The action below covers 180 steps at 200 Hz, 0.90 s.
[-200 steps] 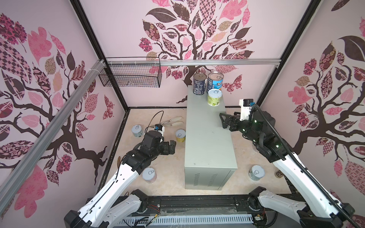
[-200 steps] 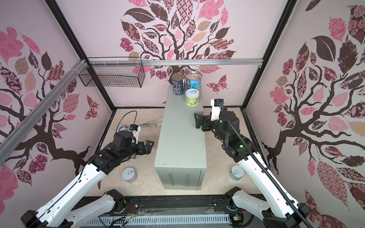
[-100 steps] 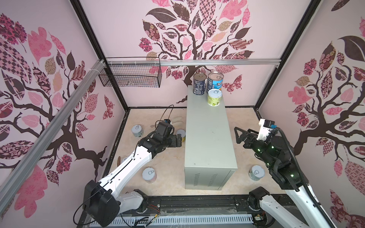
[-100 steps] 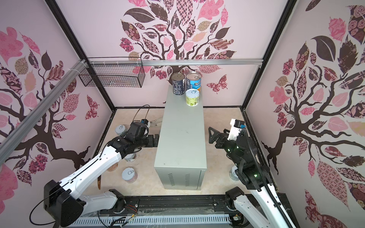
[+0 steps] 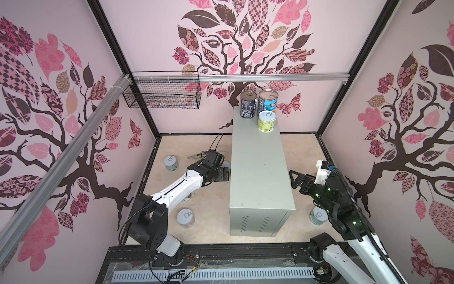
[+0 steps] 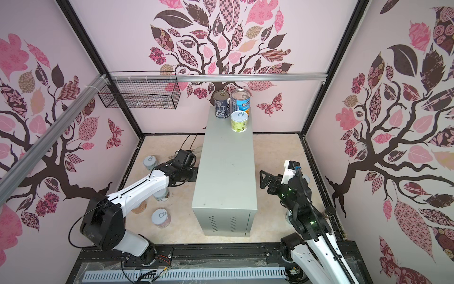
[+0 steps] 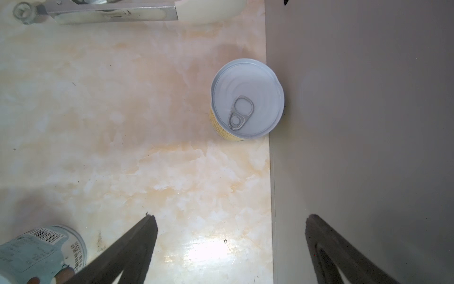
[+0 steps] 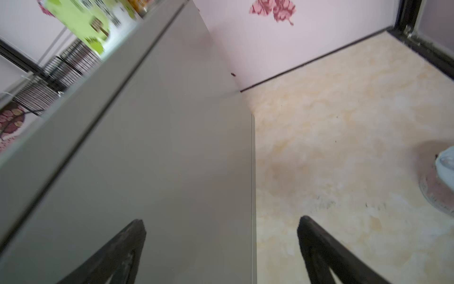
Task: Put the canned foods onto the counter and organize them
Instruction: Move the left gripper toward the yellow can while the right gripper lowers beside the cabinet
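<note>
Canned foods are standing in two groups. Three are sitting at the counter's (image 5: 260, 172) far end: a tall navy tin (image 5: 247, 104) and a tall blue tin (image 5: 267, 102) side by side at the edge, and a short green-labelled tin (image 5: 267, 121) just in front of the blue one. The others are resting on the floor (image 5: 208, 209).

The left arm is stretching low across the floor toward the counter's left wall. The left gripper (image 7: 231, 221) is pointing downward with its dark fingers spread wide, grasping nothing. A yellow-labelled tin (image 7: 247, 99) is standing just beyond them, right against the counter's wall.

The right arm is bending upward at the elbow. The right gripper (image 8: 221, 223) is hanging beside the counter's right long edge, fingers released and empty.

The counter is showing as a smooth, matte grey-green metal box with vent slots on its near end. The short tins are showing pale ringed lids with pull tabs. One (image 5: 171, 163) is standing near the floor's left edge, another (image 5: 186, 218) nearer the front, and a third (image 5: 318, 215) by the right edge, partly hidden behind the right arm.

Metal tongs (image 7: 98, 9) with a cream tip are lying on the marbled beige floor. A black wire basket (image 5: 162, 94) is hanging near the back-left corner.
</note>
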Available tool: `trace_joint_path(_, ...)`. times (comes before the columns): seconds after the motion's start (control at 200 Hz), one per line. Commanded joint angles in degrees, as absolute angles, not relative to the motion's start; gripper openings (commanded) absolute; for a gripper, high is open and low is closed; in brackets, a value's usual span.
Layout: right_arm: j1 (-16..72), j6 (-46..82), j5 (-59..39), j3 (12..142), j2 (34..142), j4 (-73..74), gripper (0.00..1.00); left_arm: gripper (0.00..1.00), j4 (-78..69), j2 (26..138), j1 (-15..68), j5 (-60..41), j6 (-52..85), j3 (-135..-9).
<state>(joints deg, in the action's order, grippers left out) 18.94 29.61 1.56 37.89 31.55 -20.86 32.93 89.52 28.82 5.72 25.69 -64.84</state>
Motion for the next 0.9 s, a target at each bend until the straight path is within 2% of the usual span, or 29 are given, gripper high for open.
trace_joint_path(0.0,18.7,31.3,0.5,36.0,31.2,-18.3,1.0,0.98,29.9,90.7,27.7,4.7,26.9,-68.4)
trace_joint_path(0.165,18.7,30.4,0.3,34.5,31.4,-16.9,1.0,0.98,25.1,92.6,25.2,1.3,29.5,-67.4)
trace_joint_path(0.505,18.7,29.4,-4.5,33.6,32.7,-15.7,1.0,0.98,19.0,99.2,24.2,-0.7,33.1,-69.7)
trace_joint_path(0.895,19.0,29.2,-5.4,31.7,32.3,-14.7,1.0,0.98,14.6,104.3,24.0,-4.6,36.1,-71.5)
